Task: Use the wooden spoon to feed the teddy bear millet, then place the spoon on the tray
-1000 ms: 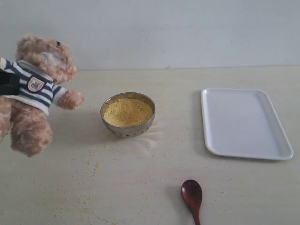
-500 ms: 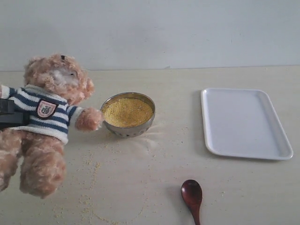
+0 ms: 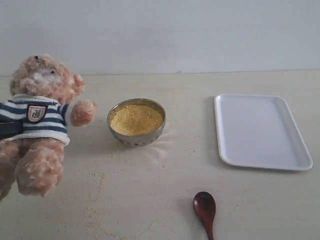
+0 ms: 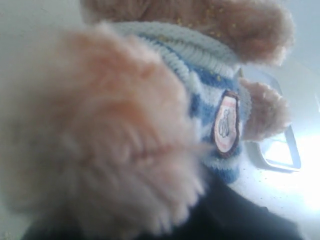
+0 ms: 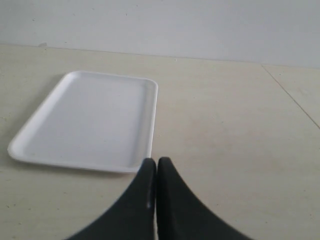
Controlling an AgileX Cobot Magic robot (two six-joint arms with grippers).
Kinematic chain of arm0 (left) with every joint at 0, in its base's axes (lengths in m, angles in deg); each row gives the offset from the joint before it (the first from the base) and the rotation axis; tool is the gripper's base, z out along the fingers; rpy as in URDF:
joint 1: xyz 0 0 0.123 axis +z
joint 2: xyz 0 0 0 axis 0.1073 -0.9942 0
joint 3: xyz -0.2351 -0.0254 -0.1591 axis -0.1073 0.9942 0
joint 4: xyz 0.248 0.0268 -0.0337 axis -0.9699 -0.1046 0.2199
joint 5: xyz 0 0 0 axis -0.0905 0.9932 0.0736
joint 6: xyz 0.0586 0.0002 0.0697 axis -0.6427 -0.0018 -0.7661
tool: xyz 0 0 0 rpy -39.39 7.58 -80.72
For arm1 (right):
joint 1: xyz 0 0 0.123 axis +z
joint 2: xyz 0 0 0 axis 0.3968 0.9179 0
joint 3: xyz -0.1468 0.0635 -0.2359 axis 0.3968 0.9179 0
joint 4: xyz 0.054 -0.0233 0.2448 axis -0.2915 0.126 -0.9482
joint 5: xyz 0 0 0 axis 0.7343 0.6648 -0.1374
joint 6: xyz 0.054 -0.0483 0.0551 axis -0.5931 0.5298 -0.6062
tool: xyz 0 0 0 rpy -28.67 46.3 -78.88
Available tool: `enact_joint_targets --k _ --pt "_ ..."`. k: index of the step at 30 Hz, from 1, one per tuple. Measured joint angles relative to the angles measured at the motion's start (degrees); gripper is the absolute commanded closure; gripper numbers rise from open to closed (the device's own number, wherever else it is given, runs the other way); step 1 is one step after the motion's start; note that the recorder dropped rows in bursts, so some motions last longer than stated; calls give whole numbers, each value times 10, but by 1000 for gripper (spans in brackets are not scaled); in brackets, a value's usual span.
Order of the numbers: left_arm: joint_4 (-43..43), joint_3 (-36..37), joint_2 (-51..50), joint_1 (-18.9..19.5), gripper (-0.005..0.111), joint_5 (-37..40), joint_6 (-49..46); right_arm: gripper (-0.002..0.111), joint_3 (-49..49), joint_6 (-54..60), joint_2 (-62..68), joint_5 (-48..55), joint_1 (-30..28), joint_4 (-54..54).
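We hold the teddy bear [image 3: 42,85] clamped in our left pincer [image 3: 6,131], beside the millet [image 3: 136,119]. Our right pincer [image 5: 156,162], closed on nothing, sits near the tray [image 5: 90,120] rim.

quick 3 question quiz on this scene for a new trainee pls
1. True or false: the wooden spoon lies on the tray.
2. The millet sits in: A) a metal bowl B) the tray C) the wooden spoon.
3. Which hand holds the teddy bear?
Key: 1 false; 2 A; 3 the left hand.
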Motion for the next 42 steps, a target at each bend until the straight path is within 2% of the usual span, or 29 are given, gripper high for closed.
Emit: enact_joint_targets --k 4,9,42 --pt "8 0 -43 1 102 39 -42 107 0 0 0 0 0 0" --pt "12 0 -73 1 102 44 -52 107 0 0 0 0 0 0" --pt "24 0 -76 1 102 47 -55 107 0 0 0 0 0 0"
